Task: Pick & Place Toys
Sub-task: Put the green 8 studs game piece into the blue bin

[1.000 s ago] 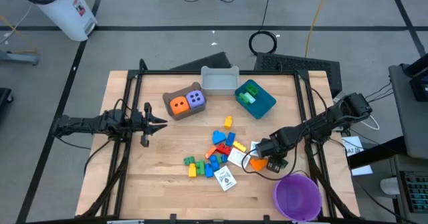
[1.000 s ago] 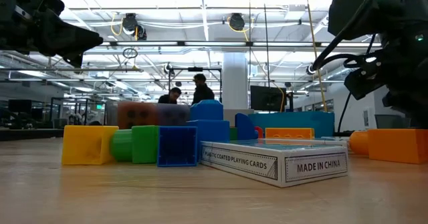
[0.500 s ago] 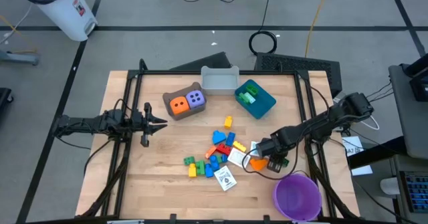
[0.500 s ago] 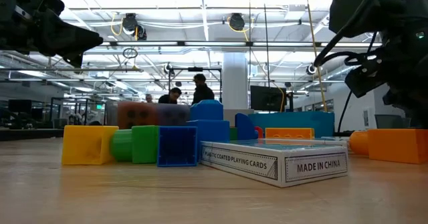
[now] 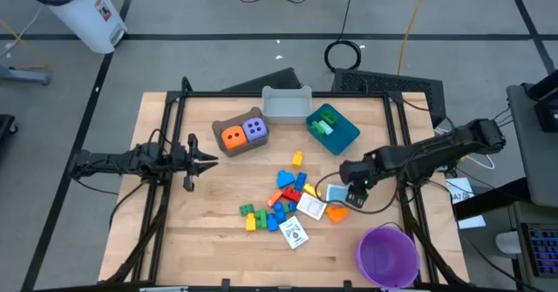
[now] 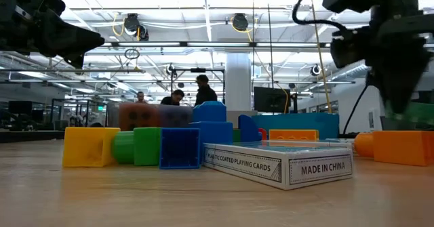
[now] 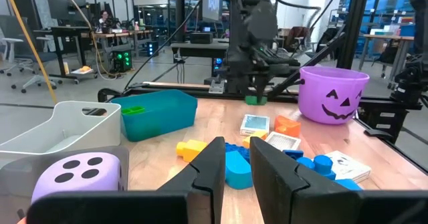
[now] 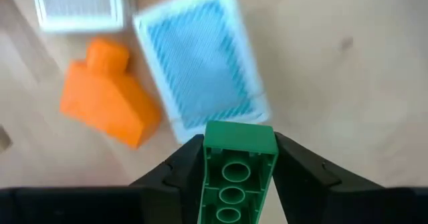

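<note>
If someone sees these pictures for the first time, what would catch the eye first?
The right gripper stands out: it is shut on a green brick, held above a blue-backed card and an orange piece on the table's right side. Next comes the pile of coloured bricks in the middle of the wooden table, then the purple bowl at the near right corner. The left gripper waits at the left.
</note>
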Motion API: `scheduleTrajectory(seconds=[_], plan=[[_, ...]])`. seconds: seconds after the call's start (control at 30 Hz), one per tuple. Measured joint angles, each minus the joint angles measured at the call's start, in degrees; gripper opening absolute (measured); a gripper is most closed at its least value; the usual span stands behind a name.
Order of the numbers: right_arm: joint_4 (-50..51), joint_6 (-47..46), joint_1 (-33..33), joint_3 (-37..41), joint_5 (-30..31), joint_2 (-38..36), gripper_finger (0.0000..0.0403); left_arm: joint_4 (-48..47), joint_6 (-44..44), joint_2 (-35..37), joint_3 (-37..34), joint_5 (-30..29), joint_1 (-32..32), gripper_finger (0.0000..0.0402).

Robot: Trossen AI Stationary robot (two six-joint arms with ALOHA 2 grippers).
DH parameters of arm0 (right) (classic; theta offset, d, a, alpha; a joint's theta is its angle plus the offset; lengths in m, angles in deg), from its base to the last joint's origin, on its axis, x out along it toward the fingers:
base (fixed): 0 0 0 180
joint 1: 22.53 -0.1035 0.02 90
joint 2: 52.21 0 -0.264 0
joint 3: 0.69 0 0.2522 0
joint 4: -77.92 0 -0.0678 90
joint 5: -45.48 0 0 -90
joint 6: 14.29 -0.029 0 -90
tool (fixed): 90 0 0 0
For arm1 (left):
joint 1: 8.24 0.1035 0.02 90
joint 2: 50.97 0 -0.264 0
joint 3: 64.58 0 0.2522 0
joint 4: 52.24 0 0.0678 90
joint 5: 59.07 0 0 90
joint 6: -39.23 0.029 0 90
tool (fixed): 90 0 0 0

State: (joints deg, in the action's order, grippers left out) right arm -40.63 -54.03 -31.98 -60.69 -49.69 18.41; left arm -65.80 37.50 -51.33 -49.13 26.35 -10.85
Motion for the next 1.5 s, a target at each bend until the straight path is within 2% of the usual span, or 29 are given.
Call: scheduleTrajectory(seconds=[0.2,0.63,0.9,1.17,1.33,1.5], plan=[[-5.95,5.26,4.27,0.00,9.15,-4.32,0.0141,0.00,-0.01,0.00,0.00,0.00,0.01,0.0076],[-25.59,24.49,12.96,-0.02,18.94,-5.11,0.0141,0.00,-0.01,0.00,0.00,0.00,0.02,0.0076],[-36.30,32.96,21.08,-0.02,18.86,-5.11,0.0143,0.00,0.00,0.00,-0.01,0.00,0.02,0.0076],[-40.11,39.45,29.93,-0.04,18.16,-3.69,0.0142,0.00,0.00,0.00,0.00,0.02,0.02,0.0076],[-42.96,40.89,34.77,-0.02,12.31,0.13,0.0142,0.00,0.00,0.00,-0.02,0.00,0.02,0.0076],[-44.03,42.50,38.44,-2.28,9.40,4.77,0.0143,0.00,-0.01,0.00,0.00,0.02,0.02,0.0076]])
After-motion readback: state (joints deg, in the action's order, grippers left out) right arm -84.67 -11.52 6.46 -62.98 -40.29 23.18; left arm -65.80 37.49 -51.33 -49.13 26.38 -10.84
